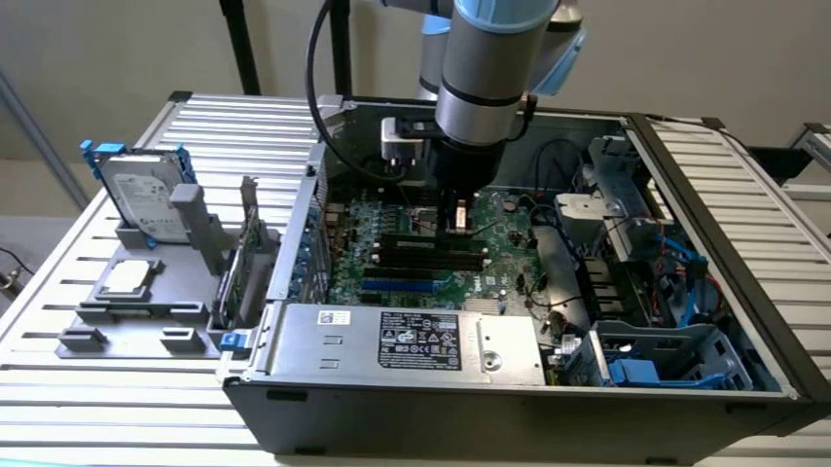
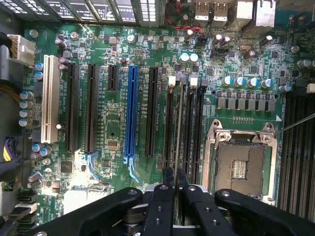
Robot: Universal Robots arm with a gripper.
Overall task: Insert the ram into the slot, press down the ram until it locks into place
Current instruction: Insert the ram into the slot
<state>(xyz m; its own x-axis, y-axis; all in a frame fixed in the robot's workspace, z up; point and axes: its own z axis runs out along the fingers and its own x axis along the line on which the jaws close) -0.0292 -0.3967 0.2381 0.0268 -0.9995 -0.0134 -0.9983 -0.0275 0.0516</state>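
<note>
Ram [image 2: 177, 142] edge-on, clenched in my gripper [image 2: 174, 179], hung over slot [image 2: 180, 96] at centre of exterior view. Insertion step in hand; I judged square alignment needed.

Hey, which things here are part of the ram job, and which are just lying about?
In the job: gripper, the ram it grips, black memory slots.
Lying about: hard drive, square silver chip, blue slot, power supply.
</note>
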